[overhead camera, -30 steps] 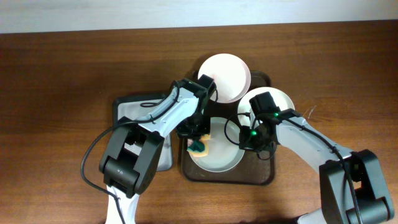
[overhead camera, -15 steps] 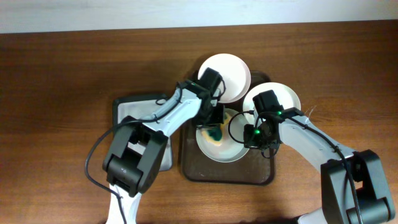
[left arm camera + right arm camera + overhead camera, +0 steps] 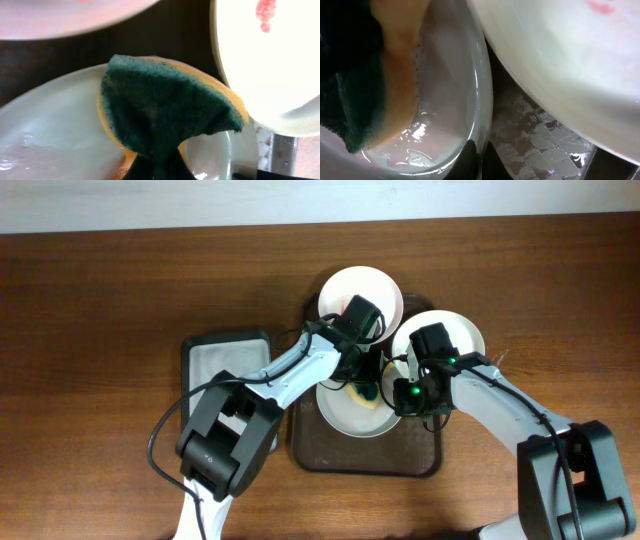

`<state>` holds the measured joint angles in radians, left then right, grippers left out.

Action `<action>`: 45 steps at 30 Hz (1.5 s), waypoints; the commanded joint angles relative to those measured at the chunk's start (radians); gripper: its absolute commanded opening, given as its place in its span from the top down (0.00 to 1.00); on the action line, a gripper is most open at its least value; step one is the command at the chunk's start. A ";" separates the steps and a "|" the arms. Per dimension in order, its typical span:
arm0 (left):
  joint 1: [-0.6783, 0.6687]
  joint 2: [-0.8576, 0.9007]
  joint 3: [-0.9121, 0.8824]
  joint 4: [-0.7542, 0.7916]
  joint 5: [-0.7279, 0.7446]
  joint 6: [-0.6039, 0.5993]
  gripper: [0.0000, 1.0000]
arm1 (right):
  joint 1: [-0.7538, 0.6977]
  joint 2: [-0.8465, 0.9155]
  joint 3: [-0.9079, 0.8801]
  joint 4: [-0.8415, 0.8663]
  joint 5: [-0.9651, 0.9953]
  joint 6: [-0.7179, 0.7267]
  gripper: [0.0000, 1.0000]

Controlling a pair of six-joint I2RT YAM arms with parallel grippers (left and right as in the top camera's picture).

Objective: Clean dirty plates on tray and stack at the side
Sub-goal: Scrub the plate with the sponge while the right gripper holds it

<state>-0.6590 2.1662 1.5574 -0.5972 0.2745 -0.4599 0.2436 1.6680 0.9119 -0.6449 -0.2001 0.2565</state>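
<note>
Three white plates lie on the dark brown tray [image 3: 330, 458]. The front plate [image 3: 345, 415] is wet; it also shows in the left wrist view [image 3: 50, 130] and in the right wrist view [image 3: 450, 75]. My left gripper [image 3: 368, 388] is shut on a green and yellow sponge [image 3: 165, 107] and presses it on this plate's right part. My right gripper [image 3: 403, 398] is shut on the plate's right rim [image 3: 479, 150]. The back plate [image 3: 352, 288] and the right plate [image 3: 460, 335] each carry a red smear, seen in the left wrist view [image 3: 265, 12] and faintly in the right wrist view [image 3: 600, 6].
A smaller dark tray with a grey bottom [image 3: 215, 360] stands left of the brown tray. Both arms cross over the brown tray's middle. Brown tabletop [image 3: 100, 300] lies all around.
My left gripper has dragged the sponge from the plate's left front across to its right, up against my right gripper. The wet plate has shifted a little toward the back.
</note>
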 commanded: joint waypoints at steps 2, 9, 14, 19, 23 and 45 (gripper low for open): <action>0.066 0.027 0.004 -0.022 -0.211 0.065 1.00 | 0.025 -0.001 -0.001 -0.032 -0.080 -0.066 0.96; 0.112 0.027 0.071 -0.260 -0.421 0.064 1.00 | 0.025 -0.001 -0.001 -0.039 -0.080 -0.066 0.96; 0.112 0.027 0.150 -0.461 -0.433 0.064 1.00 | 0.025 -0.001 -0.001 -0.039 -0.076 -0.041 0.96; 0.112 0.027 0.162 -0.530 -0.364 0.064 1.00 | 0.023 -0.001 0.000 -0.001 -0.081 -0.055 0.96; 0.109 0.027 0.162 -0.560 -0.262 0.065 1.00 | 0.016 -0.001 0.026 0.058 -0.193 -0.055 0.74; 0.034 0.027 0.147 -0.275 0.020 0.064 0.82 | 0.024 0.100 0.029 0.060 0.000 0.167 0.96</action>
<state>-0.6197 2.1853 1.7073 -0.9451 0.1349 -0.4049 0.2626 1.7466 0.9447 -0.5491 -0.2474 0.4088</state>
